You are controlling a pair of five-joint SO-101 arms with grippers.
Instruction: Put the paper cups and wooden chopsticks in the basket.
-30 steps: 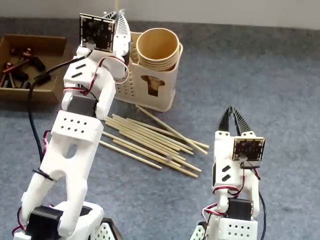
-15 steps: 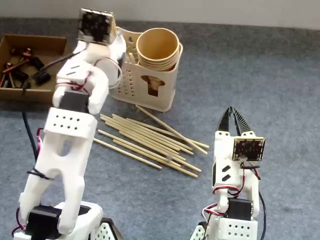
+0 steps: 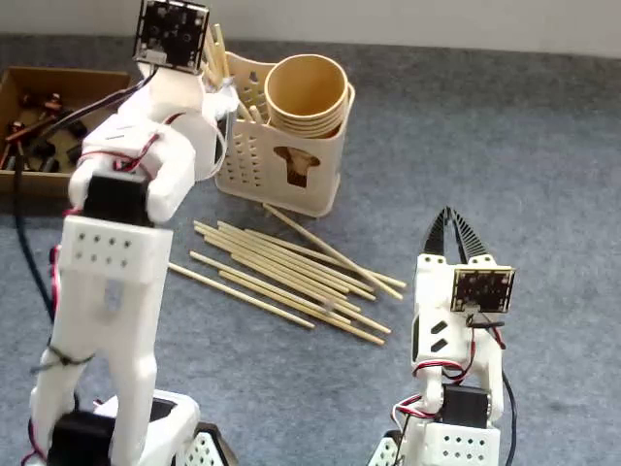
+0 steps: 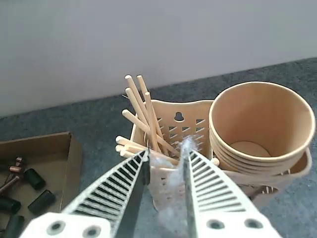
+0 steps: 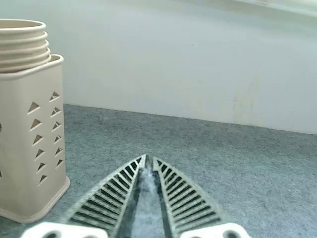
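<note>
No print can be read anywhere. The dark circuit board (image 3: 173,34) on the left wrist and its twin (image 3: 482,288) on the right wrist carry only specks too small to make out. The beige basket's (image 3: 320,175) front has a cut-out shape, not lettering.

The basket stands on the grey carpeted table (image 3: 505,126). A stack of paper cups (image 3: 306,92) sits nested in its right compartment, only their rims and the top cup's inside showing. Several wooden chopsticks (image 4: 141,106) lean tilted in the other compartment, lower ends hidden behind the perforated wall (image 4: 173,126). A loose bundle of chopsticks (image 3: 291,272) lies flat on the table in front of the basket, between the two arms. Only one stick's left tip is covered by the left arm.

The left gripper (image 4: 166,151) hovers just above the basket's chopstick compartment, jaws apart and holding nothing. A pale blurred wisp (image 4: 171,178) beside one finger is hard to identify. From above, the arm's own wrist hides this gripper.

The right gripper (image 5: 148,161) sits low, well apart from the basket (image 5: 34,148), jaws pressed together and empty. From there the basket and cups (image 5: 22,42) are cut off at the frame edge.

A cardboard box (image 3: 58,75) of small dark parts (image 4: 34,178) lies beyond the left arm, partly cropped.
</note>
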